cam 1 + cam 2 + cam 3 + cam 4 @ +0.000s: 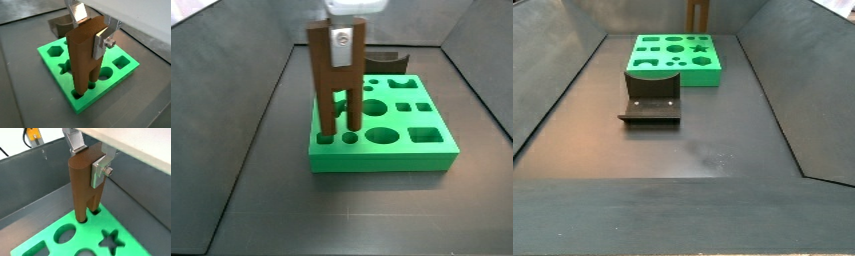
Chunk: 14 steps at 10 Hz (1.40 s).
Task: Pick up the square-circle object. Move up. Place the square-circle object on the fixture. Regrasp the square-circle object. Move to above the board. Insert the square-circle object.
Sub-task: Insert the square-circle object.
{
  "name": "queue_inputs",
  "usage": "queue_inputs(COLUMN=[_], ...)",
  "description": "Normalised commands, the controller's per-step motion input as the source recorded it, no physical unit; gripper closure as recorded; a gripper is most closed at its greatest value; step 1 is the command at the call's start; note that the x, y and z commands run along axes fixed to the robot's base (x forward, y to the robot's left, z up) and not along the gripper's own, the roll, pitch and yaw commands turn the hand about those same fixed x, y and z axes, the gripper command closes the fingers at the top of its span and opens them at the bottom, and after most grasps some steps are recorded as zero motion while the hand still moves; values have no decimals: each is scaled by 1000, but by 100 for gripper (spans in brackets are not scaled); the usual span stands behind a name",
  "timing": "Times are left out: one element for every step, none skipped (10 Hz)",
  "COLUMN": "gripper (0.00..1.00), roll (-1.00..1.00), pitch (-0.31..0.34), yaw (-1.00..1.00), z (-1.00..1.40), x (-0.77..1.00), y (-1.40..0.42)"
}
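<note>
The pincer (pixel 90 31) is clamped on the upper part of the brown peg (pixel 83 55), its silver fingers (pixel 101 41) pressed flat against two opposite faces. In both wrist views this keeps the peg upright, lower end pointing straight down, as an insertion needs.

The peg stands over the green board (pixel 385 148), and its lower end sits at a hole in the board's near left corner in a side view. In a wrist view the tip (pixel 81 219) looks to be just above the hole's mouth, though I cannot tell how close it is, since the peg itself hides the opening. All of the peg still shows above the board, so I judge the insertion not yet begun.

The board's other holes, among them a star (pixel 110 239), circles and squares, hold nothing.

The dark fixture (pixel 651 97) stands on the floor of the grey tray, just near of the board in a side view, with nothing resting in it. That fits the regrasp step being done.

Pushing down needs the peg kept square to the hole; a slight tilt could jam it against the rim.
</note>
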Motion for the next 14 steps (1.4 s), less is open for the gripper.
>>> queue_inputs(gripper=[100,100,100,100,100,100,100,100,100,100,100,100,100,100], roll=[123,89,71,39,27,0,0,0,0,0,0,-11,-33,0], pitch=[226,160,127,66,0,0,0,-20,-34,0,0,-29,-36,0], yaw=[-66,-54,-177,-600,-491,-66,-89,20,14,0,-103,-109,-97,-103], z=[-174,-174,-283,-129,-9,0,-37,-60,-3,0,-31,-137,-157,-186], x=[726,420,143,0,-43,-171,-254,-440,-480,-66,0,0,60,17], y=[-206,-97,14,103,3,0,0,109,106,0,-49,-197,-223,-74])
